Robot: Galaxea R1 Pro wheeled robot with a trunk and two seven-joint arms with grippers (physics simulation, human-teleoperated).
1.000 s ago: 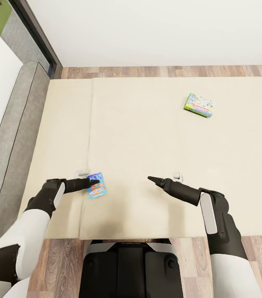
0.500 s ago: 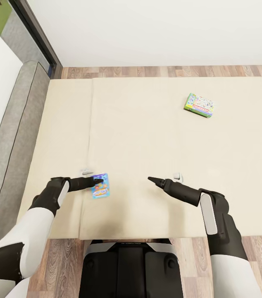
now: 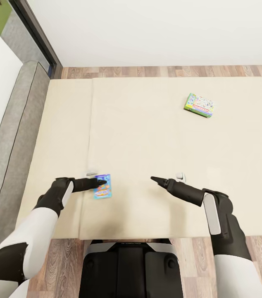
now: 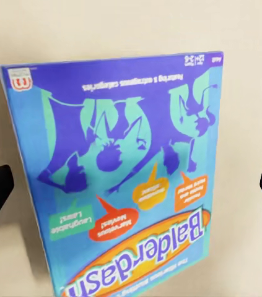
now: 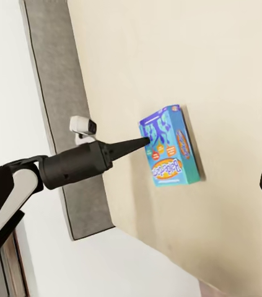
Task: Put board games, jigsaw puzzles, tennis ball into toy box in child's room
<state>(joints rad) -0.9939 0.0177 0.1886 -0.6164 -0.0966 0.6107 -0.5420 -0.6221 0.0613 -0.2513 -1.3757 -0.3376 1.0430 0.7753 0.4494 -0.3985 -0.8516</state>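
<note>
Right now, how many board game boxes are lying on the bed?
2. The blue Balderdash box lies near the bed's front edge, under the left gripper; the green-edged box lies toward the far right. No others appear on the mattress.

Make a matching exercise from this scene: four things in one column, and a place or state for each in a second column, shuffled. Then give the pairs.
Things:
1. blue board game
2. green-edged board game
3. left gripper
4. headboard

Places or states:
A. runs along the bed's left side in the head view
B. lies flat at the bed's near edge, in front of the robot's left arm
C. poised over the blue box, fingers apart
D. lies far across the bed, on the right side

Pairs: 1-B, 2-D, 3-C, 4-A
</note>
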